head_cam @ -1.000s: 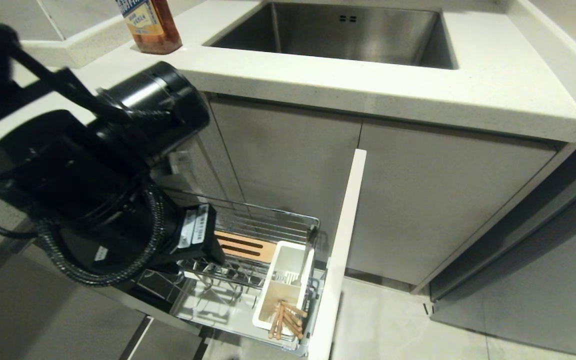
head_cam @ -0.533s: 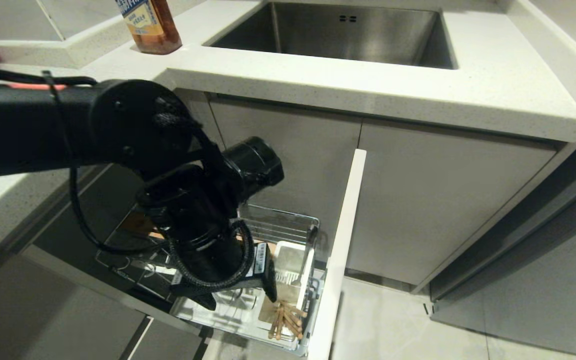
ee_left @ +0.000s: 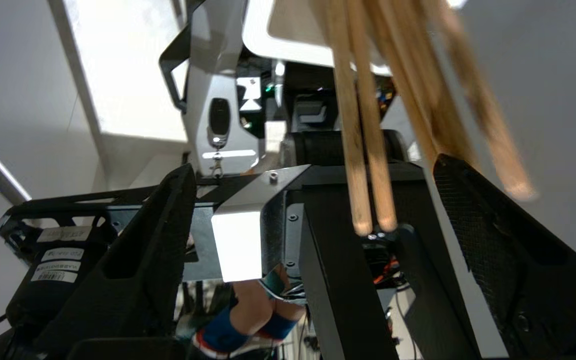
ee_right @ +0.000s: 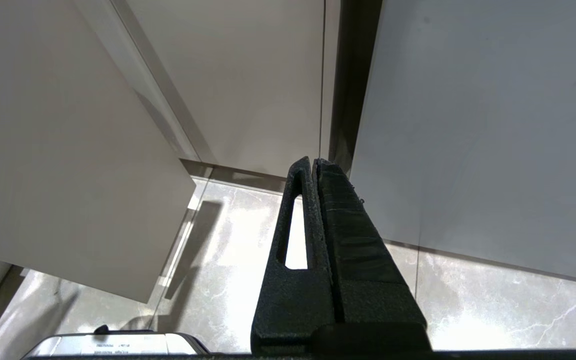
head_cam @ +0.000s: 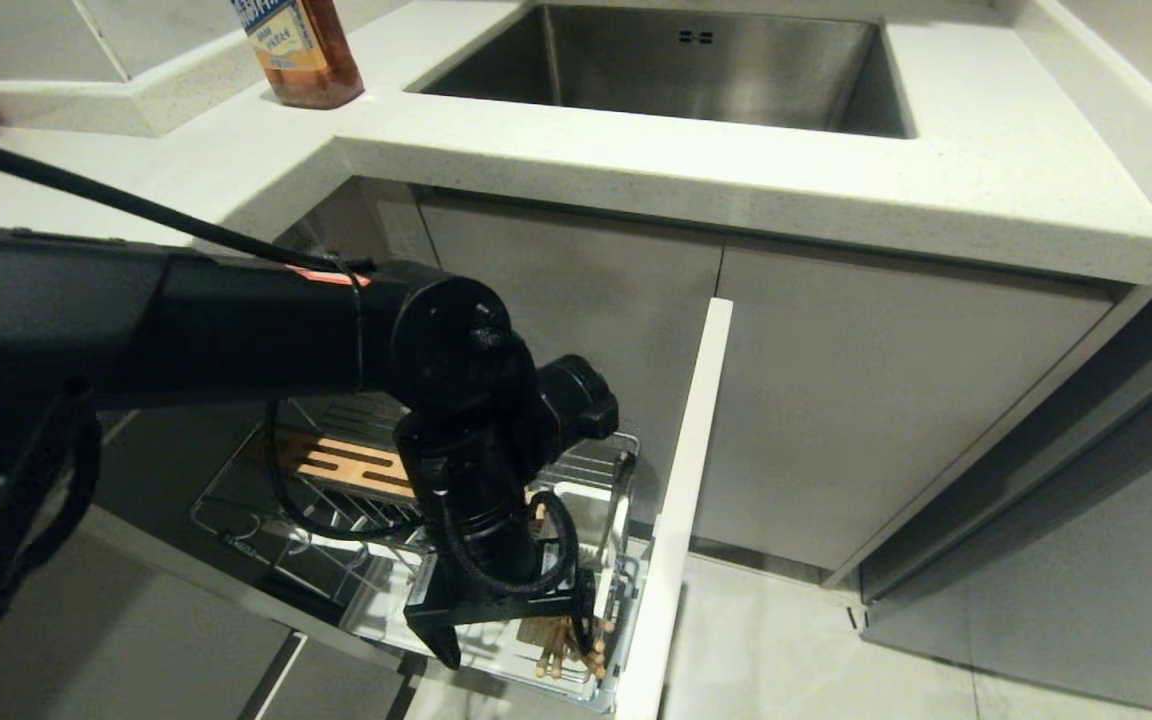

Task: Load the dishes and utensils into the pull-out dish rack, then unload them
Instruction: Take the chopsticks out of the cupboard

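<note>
The pull-out dish rack [head_cam: 236, 520] stands drawn out under the counter, with its wood-coloured strip [head_cam: 336, 462], white utensil holder [head_cam: 581, 500] and pale cabinet front [head_cam: 686, 480]. Wooden chopsticks [head_cam: 561, 650] lean out of the holder's near end. A thin shiny handle [head_cam: 621, 505], seemingly the spoon, leans in the holder. My left gripper [head_cam: 521, 640] hangs open at that near end. In the left wrist view the chopsticks [ee_left: 363, 150] pass between its fingers [ee_left: 158, 240], untouched by the left gripper [ee_left: 313, 167]. The dishes are out of view. My right gripper [ee_right: 313, 162] is shut and empty above the floor.
The white counter [head_cam: 936, 180] carries a steel sink [head_cam: 696, 60] and an amber bottle [head_cam: 301, 50]. Closed cabinet doors [head_cam: 886, 400] flank the rack. Grey tiled floor [head_cam: 786, 650] lies to the right. A person's ankle in a blue sock [ee_left: 248, 320] shows behind the left gripper.
My left arm has swung down and to the right, from over the rack's middle to the chopstick end of the utensil holder. Its fingers have spread wider. The right arm has not moved.
</note>
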Controlling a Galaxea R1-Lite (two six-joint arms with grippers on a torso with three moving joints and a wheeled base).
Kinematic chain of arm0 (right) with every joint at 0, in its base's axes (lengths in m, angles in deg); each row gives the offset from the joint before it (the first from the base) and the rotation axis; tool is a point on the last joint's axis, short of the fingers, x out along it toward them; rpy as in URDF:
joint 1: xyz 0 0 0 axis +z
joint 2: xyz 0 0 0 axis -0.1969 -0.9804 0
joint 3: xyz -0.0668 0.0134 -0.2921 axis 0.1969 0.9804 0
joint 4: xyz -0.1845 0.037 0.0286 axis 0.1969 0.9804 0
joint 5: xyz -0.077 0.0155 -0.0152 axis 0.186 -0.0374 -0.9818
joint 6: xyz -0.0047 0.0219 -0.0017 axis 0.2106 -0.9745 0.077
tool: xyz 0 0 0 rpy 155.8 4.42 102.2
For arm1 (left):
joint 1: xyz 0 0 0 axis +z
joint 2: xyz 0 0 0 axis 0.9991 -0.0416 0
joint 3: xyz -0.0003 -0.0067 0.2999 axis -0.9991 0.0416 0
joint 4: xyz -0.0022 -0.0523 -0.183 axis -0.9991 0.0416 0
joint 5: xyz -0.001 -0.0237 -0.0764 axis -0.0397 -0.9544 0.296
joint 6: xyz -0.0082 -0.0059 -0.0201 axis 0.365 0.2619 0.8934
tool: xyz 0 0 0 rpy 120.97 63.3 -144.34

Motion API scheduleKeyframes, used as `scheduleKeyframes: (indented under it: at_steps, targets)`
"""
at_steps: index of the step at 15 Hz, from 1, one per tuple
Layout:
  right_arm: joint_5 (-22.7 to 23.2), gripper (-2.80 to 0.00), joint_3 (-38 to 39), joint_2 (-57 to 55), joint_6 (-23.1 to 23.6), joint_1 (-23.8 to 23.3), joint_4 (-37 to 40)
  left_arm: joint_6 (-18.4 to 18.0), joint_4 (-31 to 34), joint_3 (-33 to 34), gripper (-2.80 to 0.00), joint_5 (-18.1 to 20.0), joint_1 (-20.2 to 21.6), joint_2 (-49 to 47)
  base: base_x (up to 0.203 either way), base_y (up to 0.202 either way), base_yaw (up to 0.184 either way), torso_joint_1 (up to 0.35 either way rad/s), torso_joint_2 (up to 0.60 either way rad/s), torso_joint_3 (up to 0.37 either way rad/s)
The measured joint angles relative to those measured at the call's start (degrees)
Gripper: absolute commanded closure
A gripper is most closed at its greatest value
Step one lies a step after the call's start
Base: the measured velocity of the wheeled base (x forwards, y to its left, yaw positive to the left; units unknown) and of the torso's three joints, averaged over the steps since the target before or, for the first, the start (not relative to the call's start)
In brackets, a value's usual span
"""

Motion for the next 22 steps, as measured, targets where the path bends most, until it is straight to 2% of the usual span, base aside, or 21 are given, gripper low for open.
scheduleKeyframes:
  at_steps: [9,13,17,22]
  targets:
    - [0.00,0.00,0.00,0.00,0.02,0.00,0.00,-0.76,1.38,0.34,-2.80,-0.39,0.81,-3.12,0.000,0.000,0.000,0.000,0.00,0.000]
    - [0.00,0.00,0.00,0.00,0.00,0.00,0.00,-4.08,3.39,0.29,-2.80,0.14,1.79,-4.11,0.000,0.000,0.000,0.000,0.00,0.000]
    - [0.00,0.00,0.00,0.00,0.00,0.00,0.00,-5.56,3.40,-0.12,-2.80,2.12,3.46,-5.81,0.000,0.000,0.000,0.000,0.00,0.000]
    - [0.00,0.00,0.00,0.00,0.00,0.00,0.00,-5.72,3.47,-1.58,-2.80,5.96,3.91,-7.74,0.000,0.000,0.000,0.000,0.00,0.000]
